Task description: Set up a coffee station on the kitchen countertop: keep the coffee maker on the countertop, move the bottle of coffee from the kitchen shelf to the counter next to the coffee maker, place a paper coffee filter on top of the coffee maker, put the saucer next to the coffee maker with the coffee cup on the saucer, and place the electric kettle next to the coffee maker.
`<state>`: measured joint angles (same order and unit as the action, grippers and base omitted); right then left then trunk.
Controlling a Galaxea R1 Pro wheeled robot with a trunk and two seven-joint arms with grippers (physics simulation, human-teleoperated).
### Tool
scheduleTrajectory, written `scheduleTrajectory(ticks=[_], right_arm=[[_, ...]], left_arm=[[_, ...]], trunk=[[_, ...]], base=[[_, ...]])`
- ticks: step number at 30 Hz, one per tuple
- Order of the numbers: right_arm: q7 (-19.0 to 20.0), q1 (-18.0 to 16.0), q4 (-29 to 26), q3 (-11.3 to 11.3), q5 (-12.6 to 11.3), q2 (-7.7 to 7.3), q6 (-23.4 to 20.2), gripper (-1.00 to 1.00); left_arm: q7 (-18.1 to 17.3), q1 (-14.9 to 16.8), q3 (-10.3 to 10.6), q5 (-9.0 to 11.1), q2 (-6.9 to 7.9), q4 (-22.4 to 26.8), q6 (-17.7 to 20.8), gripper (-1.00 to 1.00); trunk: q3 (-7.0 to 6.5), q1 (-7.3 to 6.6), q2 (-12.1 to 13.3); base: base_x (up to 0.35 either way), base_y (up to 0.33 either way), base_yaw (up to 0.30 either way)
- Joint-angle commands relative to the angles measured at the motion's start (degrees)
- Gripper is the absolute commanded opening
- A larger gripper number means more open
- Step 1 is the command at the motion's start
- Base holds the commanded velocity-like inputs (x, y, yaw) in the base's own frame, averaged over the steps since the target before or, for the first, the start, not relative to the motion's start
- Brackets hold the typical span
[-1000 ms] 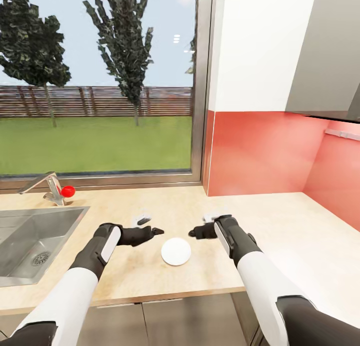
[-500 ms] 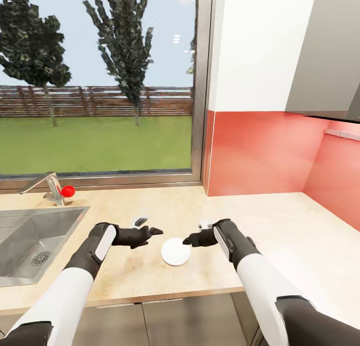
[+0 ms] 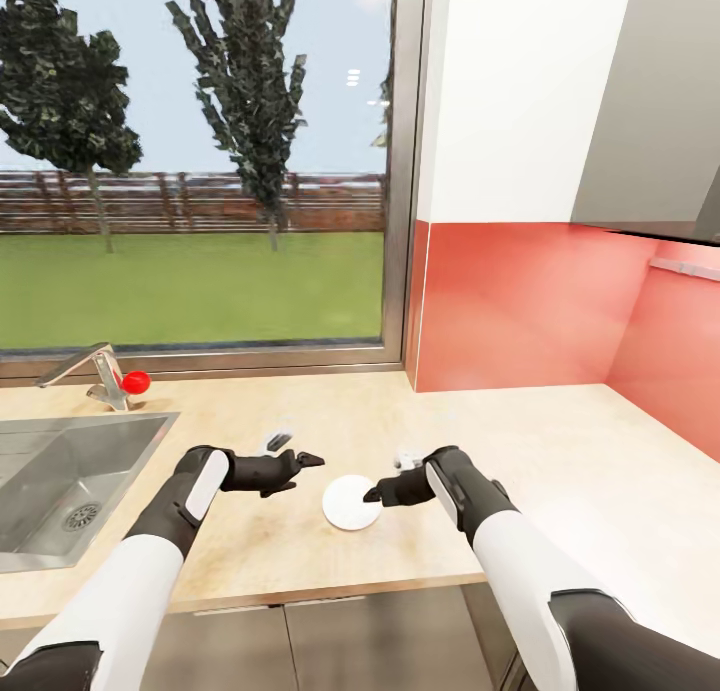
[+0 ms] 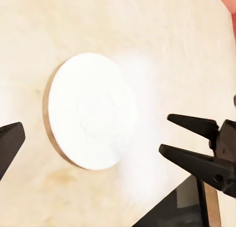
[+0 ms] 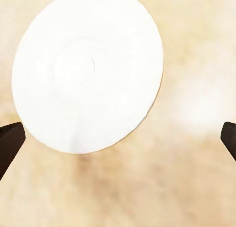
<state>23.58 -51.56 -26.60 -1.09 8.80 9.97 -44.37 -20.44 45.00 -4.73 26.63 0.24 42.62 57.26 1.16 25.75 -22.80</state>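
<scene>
Fingers of the right gripper are spread at the saucer rim; they should straddle its edge low on the worktop.

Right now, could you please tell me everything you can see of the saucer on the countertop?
The saucer is a small, round, plain white plate, matte, with a faint ring at its centre. It lies flat on the light wood-look kitchen countertop, near the front edge, with nothing on it. The right gripper is open and its tip overlaps the saucer's rim in the head view; contact cannot be judged. The left gripper is off to its other side, apart from it.
</scene>
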Motion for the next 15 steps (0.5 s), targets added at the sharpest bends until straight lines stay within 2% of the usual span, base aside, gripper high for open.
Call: scheduleTrajectory(ticks=[1,7,11,15], right_arm=[[0.4,0.0,0.0,-0.1,0.6,0.02,-0.2,1.00],[0.4,0.0,0.1,-0.1,0.6,0.02,-0.2,1.00],[0.6,0.0,1.0,-0.1,0.6,0.02,-0.2,1.00],[2.5,0.0,2.1,-0.1,0.6,0.02,-0.2,1.00]], left_arm=[[-0.5,0.1,-0.2,-0.4,-0.10,0.0,0.2,1.00],[-0.5,0.0,-1.5,-0.4,-0.38,0.0,0.1,1.00],[-0.5,0.0,-1.8,-0.5,-0.41,-0.1,0.1,1.00],[-0.5,-0.5,-1.8,-0.4,-0.45,-0.1,0.1,1.00]], trunk=[[0.12,0.04,-0.1],[0.12,0.04,-0.1],[0.12,0.04,-0.1],[0.12,0.04,-0.1]], base=[[0.000,0.000,0.000],[0.004,0.000,0.000],[0.171,0.000,0.000],[0.033,0.000,0.000]])
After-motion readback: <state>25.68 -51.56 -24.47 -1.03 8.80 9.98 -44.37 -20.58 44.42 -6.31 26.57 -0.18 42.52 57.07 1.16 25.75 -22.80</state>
